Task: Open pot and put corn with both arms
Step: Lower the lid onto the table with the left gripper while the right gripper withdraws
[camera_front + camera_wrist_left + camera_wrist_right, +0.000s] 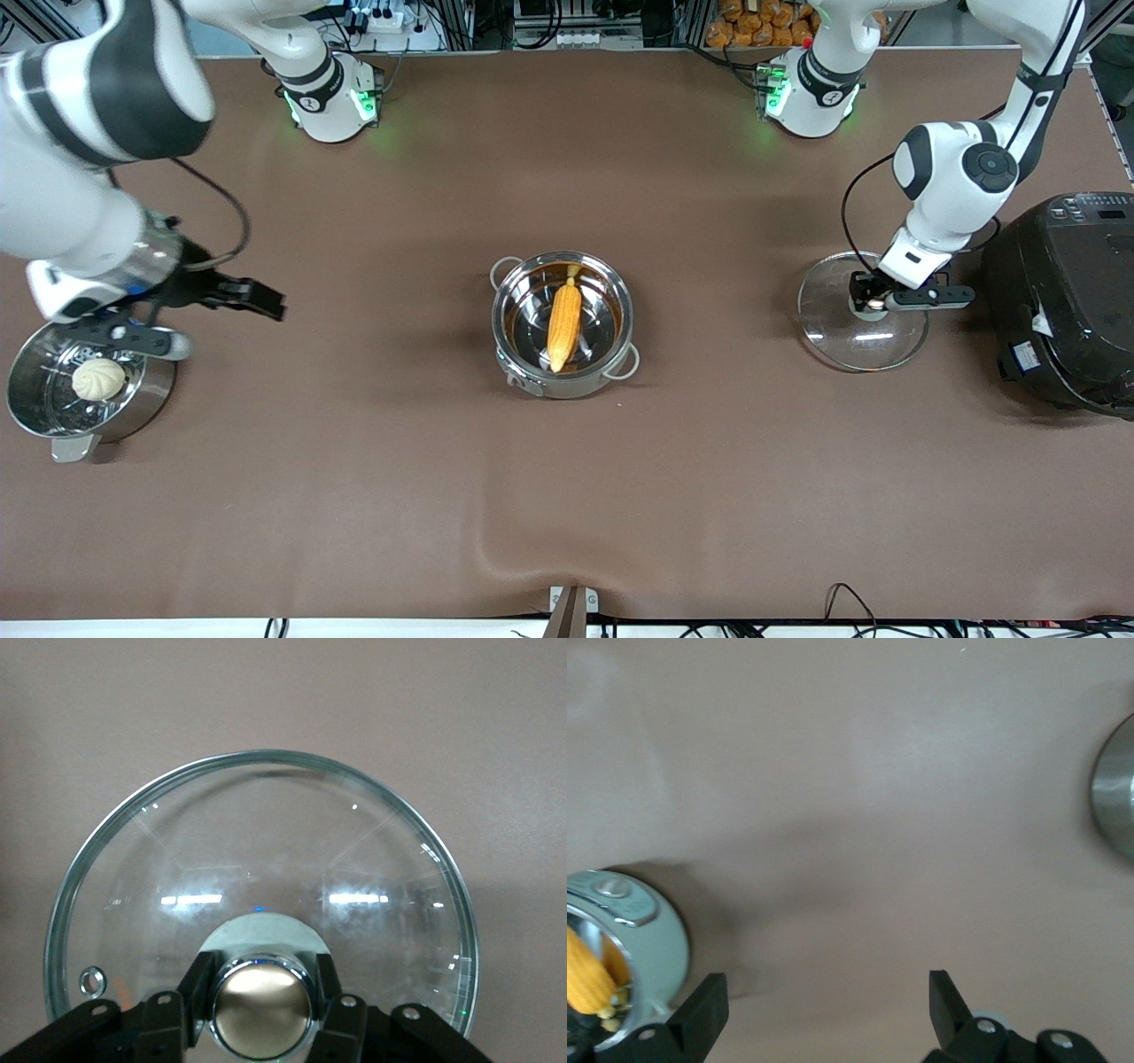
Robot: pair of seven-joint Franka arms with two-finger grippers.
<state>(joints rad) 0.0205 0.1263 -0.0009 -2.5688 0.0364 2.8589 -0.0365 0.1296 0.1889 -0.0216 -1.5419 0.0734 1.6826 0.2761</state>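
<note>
Already the corn (564, 324) lies inside the pot (563, 324) at mid-table, its long axis running from the bases' side toward the front camera, pale tip toward the bases. Pot is uncovered; the glass lid (861, 322) is held just above the table toward the left arm's end, beside the black rice cooker (1067, 301). Left gripper (875, 299) is down on the lid, fingers (197, 988) clamped either side of the coppery knob (260, 1007). Right gripper (252, 299), jaws spread and empty, hovers above the table near the steamer pot (81, 390) holding a white bun (98, 378). Judgement: both steps look done; what remains is setting the lid down and letting go of the knob, pot lying well apart toward centre.
</note>
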